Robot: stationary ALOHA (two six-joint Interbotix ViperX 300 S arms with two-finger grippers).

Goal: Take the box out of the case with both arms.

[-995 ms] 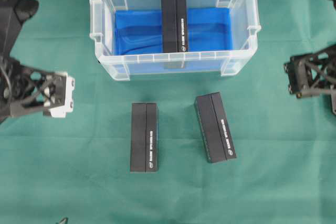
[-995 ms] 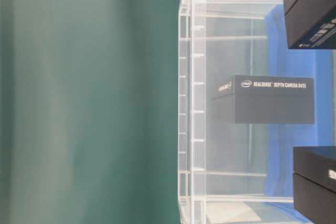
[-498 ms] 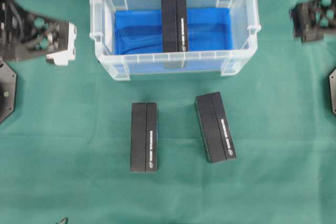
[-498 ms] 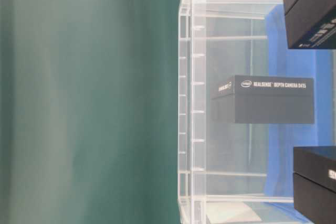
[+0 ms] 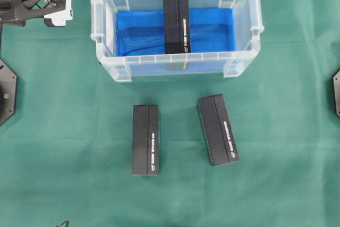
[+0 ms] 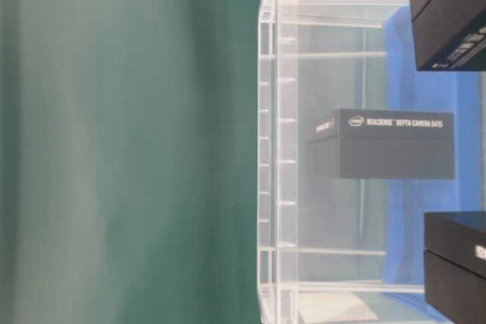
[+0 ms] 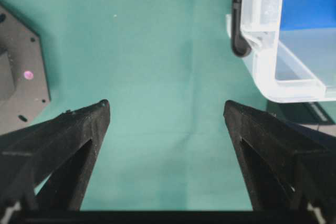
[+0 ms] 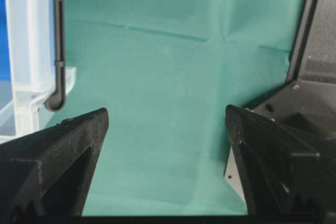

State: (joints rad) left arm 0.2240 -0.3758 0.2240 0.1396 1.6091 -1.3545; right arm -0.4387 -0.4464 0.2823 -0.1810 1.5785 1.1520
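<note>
The box lies in the case, untouched; we judge the approach step. Left gripper and right gripper hang outside the case ends with jaws wide, empty; next both must reach in. The overhead and table-level views show two more boxes on the table

One box inside case
</note>
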